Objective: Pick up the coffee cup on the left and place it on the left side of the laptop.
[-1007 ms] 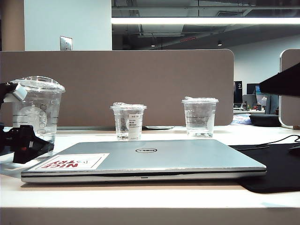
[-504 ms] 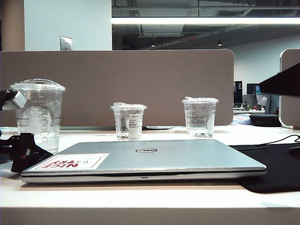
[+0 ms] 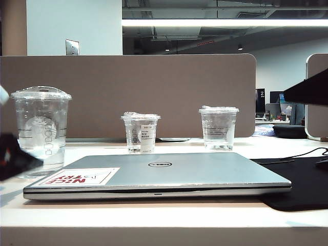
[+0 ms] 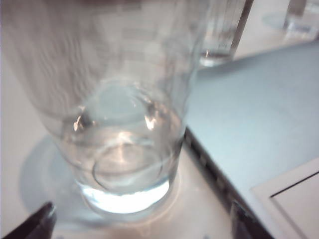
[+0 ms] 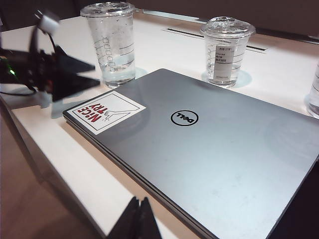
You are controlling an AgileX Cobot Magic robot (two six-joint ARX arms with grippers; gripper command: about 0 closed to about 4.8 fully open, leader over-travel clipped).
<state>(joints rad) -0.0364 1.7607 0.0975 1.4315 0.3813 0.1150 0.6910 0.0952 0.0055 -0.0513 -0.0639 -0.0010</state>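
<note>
White table (image 3: 154, 215): closed laptop (image 3: 169, 171) near centre; coffee cup (image 3: 41, 130) just left of it; two smaller cups (image 3: 140, 132) (image 3: 219, 128) behind; black mat (image 3: 302, 179) right.

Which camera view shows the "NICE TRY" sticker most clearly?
The right wrist view: the sticker lies whole and readable on the laptop lid. The exterior view shows it flattened and upside down; the left wrist view catches only one blank corner.
</note>
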